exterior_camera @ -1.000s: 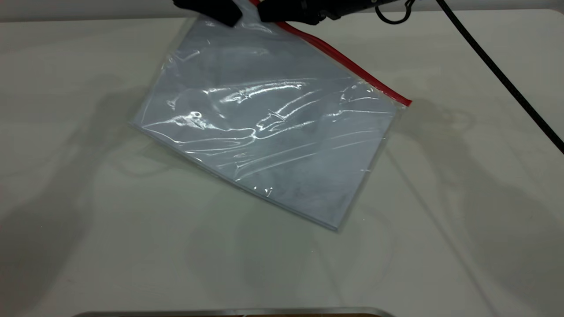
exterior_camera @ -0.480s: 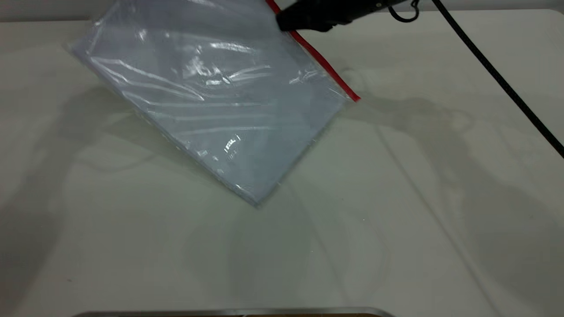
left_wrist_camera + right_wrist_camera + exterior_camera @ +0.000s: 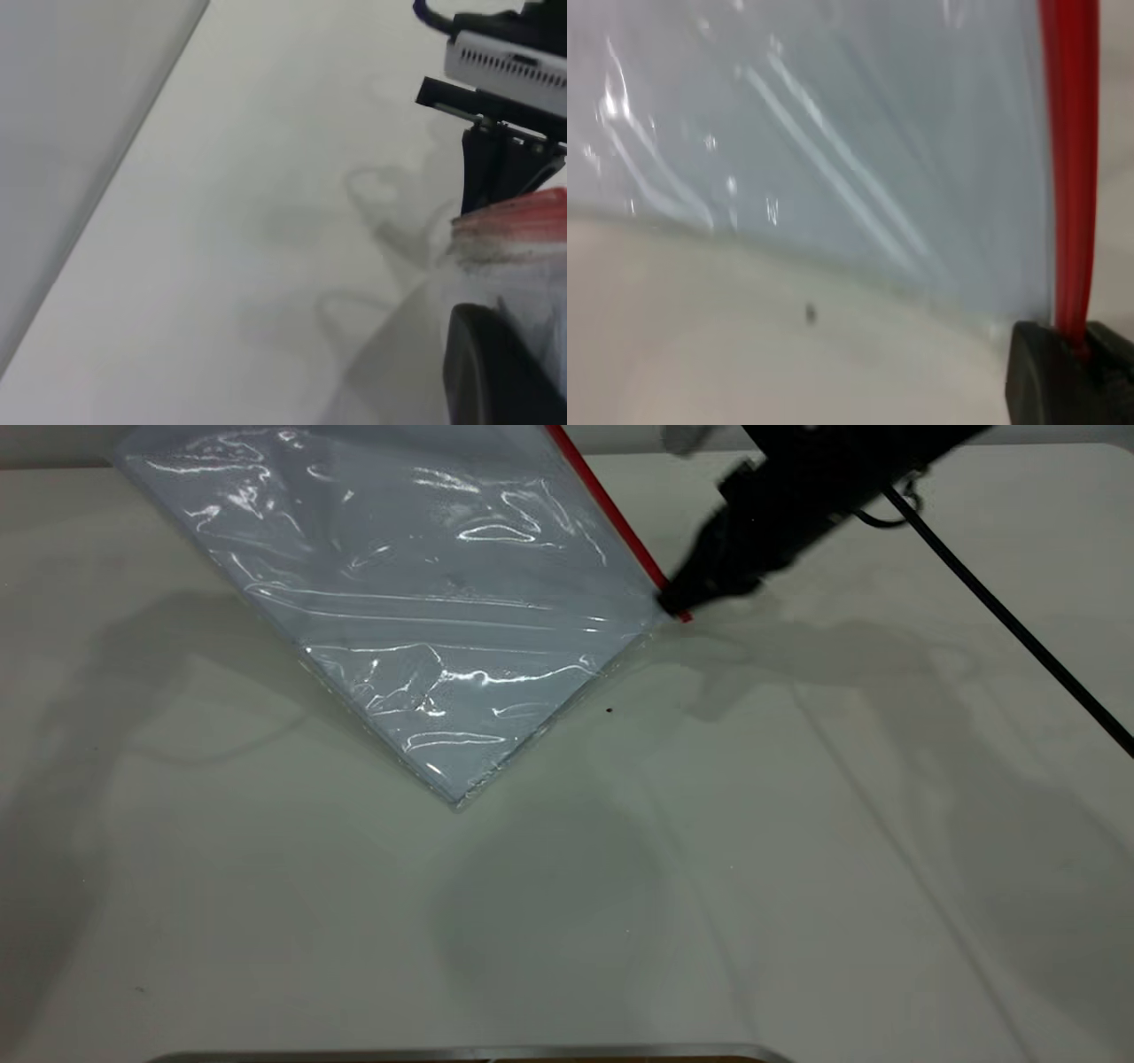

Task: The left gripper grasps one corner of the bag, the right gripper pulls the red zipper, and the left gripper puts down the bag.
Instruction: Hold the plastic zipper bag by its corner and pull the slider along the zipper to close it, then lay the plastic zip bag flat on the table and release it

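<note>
— How does the bag (image 3: pixel 416 593) sit, and which way does it run?

— It is tilted up off the table (image 3: pixel 797 850), its upper part running out past the far edge of the exterior view, and only its lowest corner comes down near the tabletop at the centre. The red zipper (image 3: pixel 611 514) marks one long edge, and that edge slants from the top of the exterior view down toward the right arm's side. The clear, wrinkled face is turned to the camera.

— Anything around it, anything in the way?

— Little: a thick black cable (image 3: pixel 1019 629) crosses the table on the right arm's side, a small dark speck (image 3: pixel 609 710) lies on the table just below the bag's lower edge, and a metal rim (image 3: pixel 478 1052) shows at the near border.

— And the grippers?

— The right gripper (image 3: pixel 678 607) is at the zipper's lower end, at the bag's corner; in the right wrist view (image 3: pixel 1075 341) its dark fingers stand close on either side of the red strip — clamped on it, as far as the blur allows. The left gripper (image 3: pixel 523 283) has the bag's red-edged corner between its fingers, pinched shut on it.
</note>
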